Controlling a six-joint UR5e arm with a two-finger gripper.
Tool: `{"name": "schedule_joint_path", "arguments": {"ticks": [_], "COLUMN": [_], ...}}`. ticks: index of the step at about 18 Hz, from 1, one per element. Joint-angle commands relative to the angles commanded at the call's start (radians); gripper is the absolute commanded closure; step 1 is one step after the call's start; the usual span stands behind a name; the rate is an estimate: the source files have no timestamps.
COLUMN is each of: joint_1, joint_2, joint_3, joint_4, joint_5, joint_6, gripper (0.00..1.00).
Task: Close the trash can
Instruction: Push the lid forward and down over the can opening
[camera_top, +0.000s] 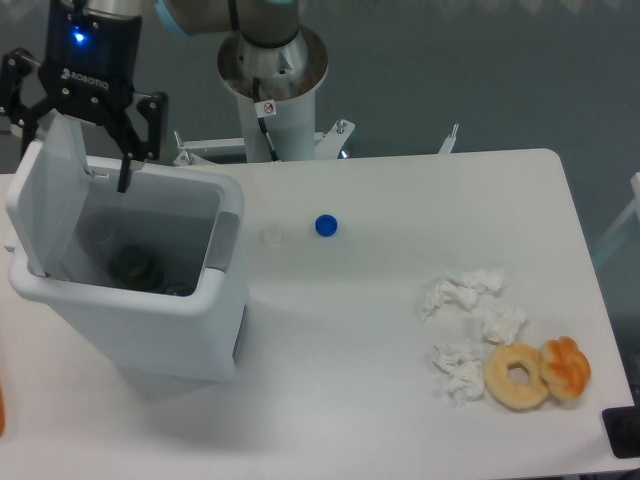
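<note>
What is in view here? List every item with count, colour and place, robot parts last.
trash can: 1, white with grey front tab, left side of table, lid standing open, dark items inside
bottle cap: 1, blue, middle of table
clear cap: 1, whitish, just left of the blue one
crumpled tissues: several, white, right part of table
donut: 1, tan ring, lower right
pastry: 1, orange-glazed, touching the donut's right side
table: 1, white
arm base: 1, white and grey column, behind the table
gripper: 1, black, jaws spread around the top edge of the raised lid
</note>
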Motion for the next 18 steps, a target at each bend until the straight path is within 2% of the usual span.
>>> {"name": "schedule_joint_path", "arguments": {"ticks": [9, 13, 18], "joint_1": [0.040, 0.046, 0.087], "joint_2": [-0.020, -0.032, -0.043], "joint_3": [-0.008, -0.017, -0.020], "joint_4": [0.002, 0.009, 0.003], "joint_5": [0.003, 0.055, 0.054], "joint_6": [0.021, 0.025, 0.058], "gripper": [0.00, 0.00, 0.00]}}
